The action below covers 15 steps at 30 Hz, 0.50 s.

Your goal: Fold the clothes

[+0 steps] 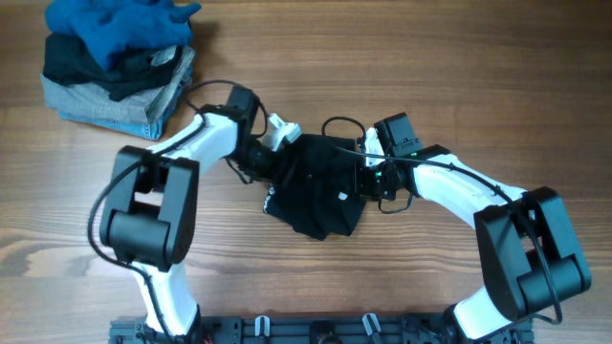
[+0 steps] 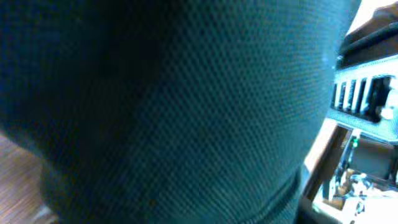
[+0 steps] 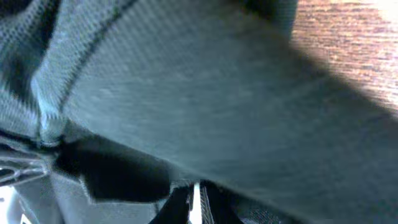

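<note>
Black garment (image 1: 316,196) lies bunched, no fold made yet. My left gripper (image 1: 270,161) and right gripper (image 1: 369,178) sit at its sides. Cloth hides my fingers, so I can't tell their grip.

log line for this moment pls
black garment bunched at centre | left gripper at its left edge, jaws hidden | right gripper at its right edge, jaws hidden | clothes pile far-left corner

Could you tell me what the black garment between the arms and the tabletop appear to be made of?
Black garment: likely a matte synthetic mesh knit; the wrist views show a fine, regular dotted weave. Tabletop: wood or wood-look laminate, smooth with a low sheen; brown grain streaks run along it, though the pictures cannot settle which.
</note>
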Tool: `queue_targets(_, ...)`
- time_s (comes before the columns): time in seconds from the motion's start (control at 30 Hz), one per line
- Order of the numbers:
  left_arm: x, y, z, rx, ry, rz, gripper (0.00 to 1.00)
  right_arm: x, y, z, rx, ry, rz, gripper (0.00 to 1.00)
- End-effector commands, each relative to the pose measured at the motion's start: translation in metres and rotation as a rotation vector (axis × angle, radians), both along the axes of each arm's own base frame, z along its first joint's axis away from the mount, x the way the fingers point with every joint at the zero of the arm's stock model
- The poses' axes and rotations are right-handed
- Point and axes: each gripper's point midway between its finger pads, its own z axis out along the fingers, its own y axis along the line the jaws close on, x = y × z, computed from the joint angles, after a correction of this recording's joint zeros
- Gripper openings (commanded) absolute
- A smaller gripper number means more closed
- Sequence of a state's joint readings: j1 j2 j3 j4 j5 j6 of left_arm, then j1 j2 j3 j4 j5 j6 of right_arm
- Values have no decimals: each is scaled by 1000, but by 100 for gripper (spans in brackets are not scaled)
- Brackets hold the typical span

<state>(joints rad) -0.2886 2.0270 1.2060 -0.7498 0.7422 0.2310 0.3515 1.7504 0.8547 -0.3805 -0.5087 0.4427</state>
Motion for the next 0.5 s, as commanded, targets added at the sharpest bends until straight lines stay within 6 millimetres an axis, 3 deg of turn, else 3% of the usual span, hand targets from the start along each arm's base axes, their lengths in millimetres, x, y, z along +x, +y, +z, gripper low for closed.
queue_targets(0.0, -22, 5, -48, 129, 104, 0, 24, -5, -6, -17, -47, 39, -9, 9)
queue_targets(0.03, -23, 5, -48, 129, 108, 0, 10, -5, -8, -16, -48, 43, -15, 9)
queue_targets(0.07, -24, 6, -47, 131, 115, 1, 4, -5, -10, -11, -47, 41, -23, 9)
queue_targets(0.2, -21, 18, -30, 150, 183, 38, 4, -2, -31, 37, -34, -27, -52, 9)
queue_targets(0.3, 12, 33, 20, 142, 176, 106, 4, 7, -48, 96, 17, -207, -84, 11)
queue_targets(0.47, 83, 62, 115, 96, 25, 239, 4, 14, -67, 173, 80, -457, -174, 14)
